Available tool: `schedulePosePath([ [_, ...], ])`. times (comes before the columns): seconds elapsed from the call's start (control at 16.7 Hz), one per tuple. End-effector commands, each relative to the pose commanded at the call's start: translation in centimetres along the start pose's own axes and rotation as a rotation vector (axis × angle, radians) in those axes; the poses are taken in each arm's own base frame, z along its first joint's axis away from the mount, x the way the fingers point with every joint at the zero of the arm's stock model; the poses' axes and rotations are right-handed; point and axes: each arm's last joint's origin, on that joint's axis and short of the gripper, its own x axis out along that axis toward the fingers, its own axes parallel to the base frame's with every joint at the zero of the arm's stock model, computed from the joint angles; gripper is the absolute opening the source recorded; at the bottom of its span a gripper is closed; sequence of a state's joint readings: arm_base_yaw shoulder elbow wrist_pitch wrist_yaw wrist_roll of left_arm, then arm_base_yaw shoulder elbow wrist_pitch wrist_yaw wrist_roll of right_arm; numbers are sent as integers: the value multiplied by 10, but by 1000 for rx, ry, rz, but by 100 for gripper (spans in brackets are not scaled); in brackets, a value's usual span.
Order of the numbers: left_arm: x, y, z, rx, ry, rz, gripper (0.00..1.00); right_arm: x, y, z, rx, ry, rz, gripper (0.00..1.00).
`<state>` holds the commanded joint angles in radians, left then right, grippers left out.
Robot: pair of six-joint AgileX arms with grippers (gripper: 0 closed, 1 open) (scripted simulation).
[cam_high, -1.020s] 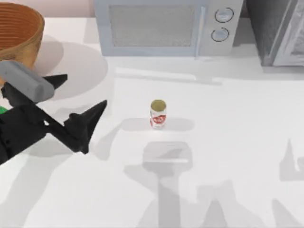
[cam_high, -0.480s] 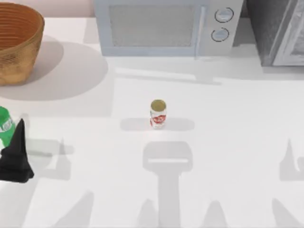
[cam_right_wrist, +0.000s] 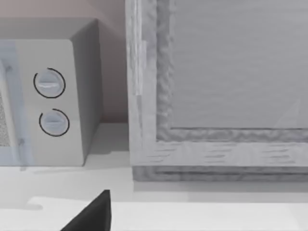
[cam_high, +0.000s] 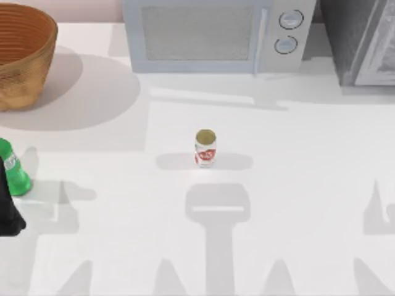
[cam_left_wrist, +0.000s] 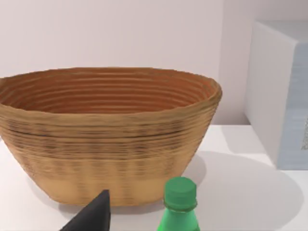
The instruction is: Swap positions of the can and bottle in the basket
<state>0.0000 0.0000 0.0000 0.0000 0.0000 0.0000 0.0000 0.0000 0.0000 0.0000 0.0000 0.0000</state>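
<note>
The white can (cam_high: pixel 205 148) with red markings stands upright on the table's middle, out in the open. At the far left edge stands the green bottle (cam_high: pixel 13 169), upright on the table in front of the wicker basket (cam_high: pixel 21 55), which sits at the back left with nothing showing inside it. My left gripper (cam_high: pixel 7 213) is a dark shape at the left edge, just in front of the bottle and not holding it. In the left wrist view one black finger (cam_left_wrist: pixel 91 219) shows beside the bottle's cap (cam_left_wrist: pixel 180 195), with the basket (cam_left_wrist: pixel 106 139) behind. A right finger (cam_right_wrist: pixel 91 216) points at the back right corner.
A microwave (cam_high: pixel 213 34) stands along the back edge, its dials (cam_right_wrist: pixel 50 101) in the right wrist view. A grey cabinet (cam_high: pixel 364 40) fills the back right corner. Open table lies around the can and to its right.
My left arm has drawn back from over the table to the left edge. The bottle now stands uncovered on its own. The can and the basket have not moved.
</note>
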Motion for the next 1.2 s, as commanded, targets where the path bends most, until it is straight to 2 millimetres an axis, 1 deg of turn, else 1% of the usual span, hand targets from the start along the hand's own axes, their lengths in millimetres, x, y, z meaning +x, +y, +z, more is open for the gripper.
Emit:
schedulePosePath([
  [0.24, 1, 0, 0, 1, 4, -2, 100, 0, 0, 0, 0, 0, 0, 100],
  [0.42, 7, 2, -3, 3, 35, 12, 100, 0, 0, 0, 0, 0, 0, 100],
  [0.84, 34, 7, -11, 17, 108, 17, 100, 0, 0, 0, 0, 0, 0, 100],
  [1.2, 57, 12, -32, 18, 184, -1, 100, 0, 0, 0, 0, 0, 0, 100],
])
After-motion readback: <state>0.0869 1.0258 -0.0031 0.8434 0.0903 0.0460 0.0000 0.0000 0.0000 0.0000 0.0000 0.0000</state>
